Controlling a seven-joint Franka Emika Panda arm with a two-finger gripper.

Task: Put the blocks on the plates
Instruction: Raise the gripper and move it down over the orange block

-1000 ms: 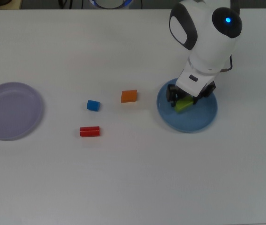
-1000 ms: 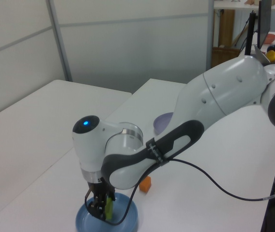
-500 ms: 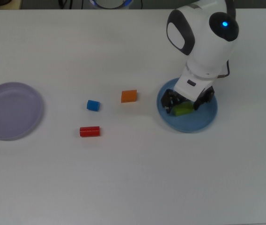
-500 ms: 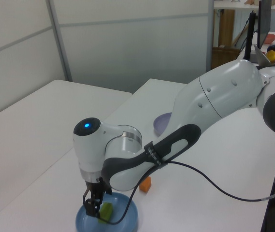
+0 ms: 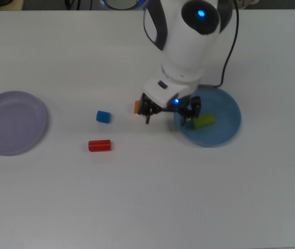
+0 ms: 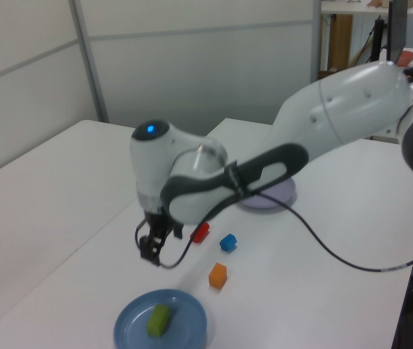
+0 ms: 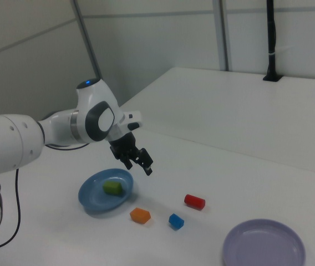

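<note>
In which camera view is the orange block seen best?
The right view: the orange block lies in the open in front of the blue plate, with nothing covering it. The left view also shows it whole, but smaller. In the top view the arm hides most of it; only its edge shows.

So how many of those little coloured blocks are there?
4. The green block lies on the blue plate; the orange block, blue block and red block sit on the table.
</note>
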